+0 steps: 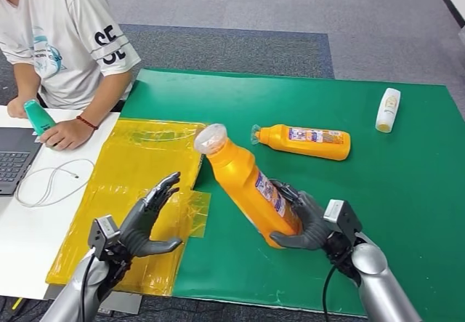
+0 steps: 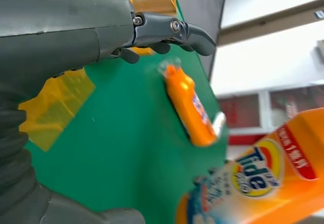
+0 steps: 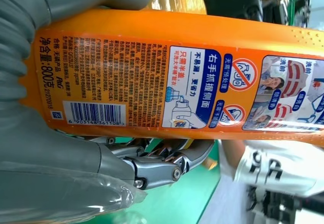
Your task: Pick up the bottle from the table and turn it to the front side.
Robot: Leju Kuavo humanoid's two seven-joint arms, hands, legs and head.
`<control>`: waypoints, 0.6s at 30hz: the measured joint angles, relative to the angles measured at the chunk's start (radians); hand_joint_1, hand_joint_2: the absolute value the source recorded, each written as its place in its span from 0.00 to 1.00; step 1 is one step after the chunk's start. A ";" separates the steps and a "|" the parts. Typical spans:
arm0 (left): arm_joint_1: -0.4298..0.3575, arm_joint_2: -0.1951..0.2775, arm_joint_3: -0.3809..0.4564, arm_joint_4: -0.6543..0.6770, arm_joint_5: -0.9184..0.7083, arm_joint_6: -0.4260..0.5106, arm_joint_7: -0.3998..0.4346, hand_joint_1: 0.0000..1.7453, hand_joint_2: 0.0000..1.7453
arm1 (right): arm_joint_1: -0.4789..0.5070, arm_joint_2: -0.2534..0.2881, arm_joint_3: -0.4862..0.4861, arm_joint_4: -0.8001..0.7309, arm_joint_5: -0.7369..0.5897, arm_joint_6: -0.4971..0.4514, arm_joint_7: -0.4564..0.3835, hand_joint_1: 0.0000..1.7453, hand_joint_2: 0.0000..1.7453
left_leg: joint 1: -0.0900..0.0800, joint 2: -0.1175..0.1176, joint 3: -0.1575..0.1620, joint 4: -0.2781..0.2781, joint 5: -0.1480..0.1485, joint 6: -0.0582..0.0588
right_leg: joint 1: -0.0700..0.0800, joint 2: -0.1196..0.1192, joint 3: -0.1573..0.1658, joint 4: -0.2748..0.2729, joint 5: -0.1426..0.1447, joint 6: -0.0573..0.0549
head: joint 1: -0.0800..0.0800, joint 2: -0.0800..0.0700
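Observation:
My right hand (image 1: 307,220) grips the base of a large orange detergent bottle (image 1: 247,180) and holds it tilted above the green mat, its clear cap (image 1: 211,138) pointing up and to the left. In the right wrist view the bottle (image 3: 183,72) shows its back label with a barcode, with the thumb on one side and the fingers (image 3: 168,163) on the other. The left wrist view catches its Tide front label (image 2: 259,173). My left hand (image 1: 144,220) hovers open over the yellow sheet, fingers spread toward the bottle.
A second orange bottle (image 1: 304,142) lies on its side on the green mat (image 1: 340,213), and a small white bottle (image 1: 387,109) lies at the far right. A yellow plastic sheet (image 1: 131,184) covers the left. A person (image 1: 60,38) sits at the far left holding a teal bottle (image 1: 38,116) beside a laptop (image 1: 14,158).

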 joint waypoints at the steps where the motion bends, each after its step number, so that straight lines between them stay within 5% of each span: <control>1: -0.005 -0.001 0.002 0.010 0.024 -0.031 -0.010 0.00 1.00 | -0.004 0.000 0.011 -0.003 0.003 -0.002 0.001 1.00 1.00 | 0.000 0.000 0.000 0.000 0.000 0.000 | 0.000 0.000 0.000 0.000 0.000 0.000 | 0.000 0.000; 10: -0.056 -0.004 0.015 0.062 0.172 -0.284 -0.031 0.00 1.00 | -0.048 -0.003 0.122 0.002 0.056 -0.045 0.027 1.00 1.00 | 0.000 0.000 0.000 0.000 0.000 0.000 | 0.000 0.000 0.000 0.000 0.000 0.000 | 0.000 0.000; 18: -0.088 0.002 0.014 0.088 0.178 -0.324 -0.033 0.00 1.00 | -0.089 -0.002 0.212 0.035 0.093 -0.082 0.034 1.00 1.00 | 0.000 0.000 0.000 0.000 0.000 0.000 | 0.000 0.000 0.000 0.000 0.000 0.000 | 0.000 0.000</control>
